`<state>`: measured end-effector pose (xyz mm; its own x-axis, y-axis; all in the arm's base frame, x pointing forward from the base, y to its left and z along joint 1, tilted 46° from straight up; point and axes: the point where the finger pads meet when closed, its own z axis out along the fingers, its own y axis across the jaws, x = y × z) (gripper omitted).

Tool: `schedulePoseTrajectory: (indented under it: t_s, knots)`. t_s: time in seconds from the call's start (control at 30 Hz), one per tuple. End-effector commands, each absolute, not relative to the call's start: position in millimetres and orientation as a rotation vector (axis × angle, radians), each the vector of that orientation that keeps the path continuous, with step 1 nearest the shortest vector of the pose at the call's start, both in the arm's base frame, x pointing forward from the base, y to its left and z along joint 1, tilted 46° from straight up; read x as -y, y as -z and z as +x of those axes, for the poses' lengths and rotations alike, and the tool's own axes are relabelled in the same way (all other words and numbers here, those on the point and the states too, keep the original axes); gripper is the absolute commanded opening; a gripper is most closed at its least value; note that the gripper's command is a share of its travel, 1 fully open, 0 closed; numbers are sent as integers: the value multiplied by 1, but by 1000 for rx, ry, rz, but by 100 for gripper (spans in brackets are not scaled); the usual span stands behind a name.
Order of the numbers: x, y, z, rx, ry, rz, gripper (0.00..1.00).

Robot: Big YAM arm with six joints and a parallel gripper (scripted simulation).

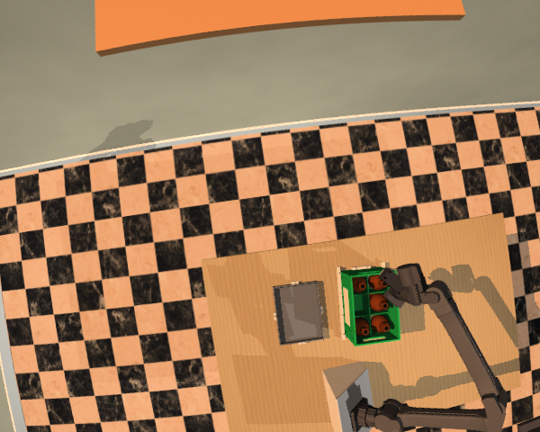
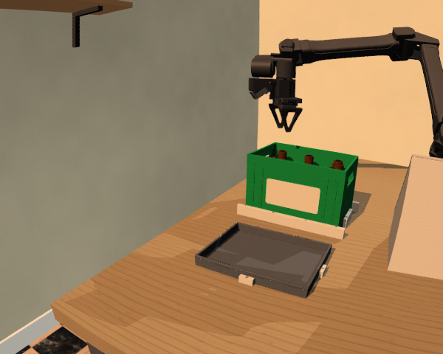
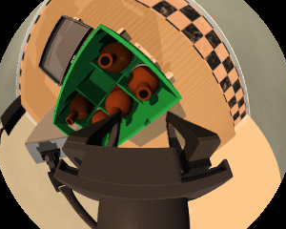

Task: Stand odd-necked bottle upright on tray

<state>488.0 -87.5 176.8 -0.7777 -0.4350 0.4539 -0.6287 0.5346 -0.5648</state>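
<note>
A green crate [image 1: 347, 307] [image 2: 256, 183] [image 3: 145, 114] stands on the wooden table and holds five brown bottles upright. Three bottle necks [image 2: 282, 153] [image 2: 308, 158] [image 2: 337, 164] show above its rim in the exterior view. The wrist view shows the bottles [image 3: 114, 57] [image 3: 143, 83] [image 3: 118, 98] from above. I cannot tell their neck widths apart. The dark grey tray [image 1: 301, 311] [image 2: 263, 259] [image 3: 63, 45] lies empty beside the crate. My gripper [image 1: 387, 279] [image 2: 286, 127] [image 3: 143, 115] is open and empty, hanging well above one end of the crate.
A pale strip [image 2: 290, 220] lies along the crate's side facing the tray. A beige sloped block [image 2: 424, 217] [image 1: 349, 391] stands at the arm's base. Small pale stops [image 2: 246, 279] sit against the tray. A wall shelf [image 2: 61, 5] hangs high at the left.
</note>
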Motion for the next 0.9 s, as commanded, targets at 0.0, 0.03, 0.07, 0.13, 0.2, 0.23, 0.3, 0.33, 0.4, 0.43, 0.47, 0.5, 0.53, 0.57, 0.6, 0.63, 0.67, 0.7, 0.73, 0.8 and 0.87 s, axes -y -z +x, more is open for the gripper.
schedulePoseTrajectory:
  t_s: [0.0, 0.03, 0.07, 0.13, 0.2, 0.23, 0.3, 0.33, 0.4, 0.43, 0.47, 0.5, 0.53, 0.57, 0.6, 0.63, 0.67, 0.7, 0.73, 0.8, 0.87]
  knots:
    - [96, -175, 490, 2518, -1072, 880, 61]
    - [96, -175, 490, 2518, -1072, 880, 61]
    - [96, -175, 490, 2518, -1072, 880, 61]
    - [97, -172, 490, 2517, -1072, 881, 61]
    - [97, -171, 491, 2517, -1071, 881, 61]
    - [98, -171, 491, 2517, -1071, 881, 61]
    - [99, -168, 491, 2515, -1069, 882, 61]
    - [99, -167, 490, 2512, -1067, 883, 61]
    - [100, -166, 490, 2513, -1068, 883, 61]
    - [101, -167, 491, 2515, -1070, 882, 61]
    - [102, -167, 492, 2517, -1071, 881, 61]
    - [102, -165, 491, 2515, -1070, 882, 61]
    - [103, -163, 490, 2511, -1067, 883, 61]
    - [104, -161, 489, 2509, -1066, 884, 61]
    - [104, -161, 489, 2509, -1066, 884, 61]
    - [104, -161, 489, 2509, -1066, 884, 61]
    - [105, -173, 501, 2540, -1090, 872, 61]
    - [106, -169, 498, 2532, -1084, 875, 61]
    - [107, -164, 494, 2521, -1076, 879, 61]
    - [109, -157, 489, 2508, -1066, 884, 61]
    - [111, -155, 489, 2509, -1067, 883, 61]
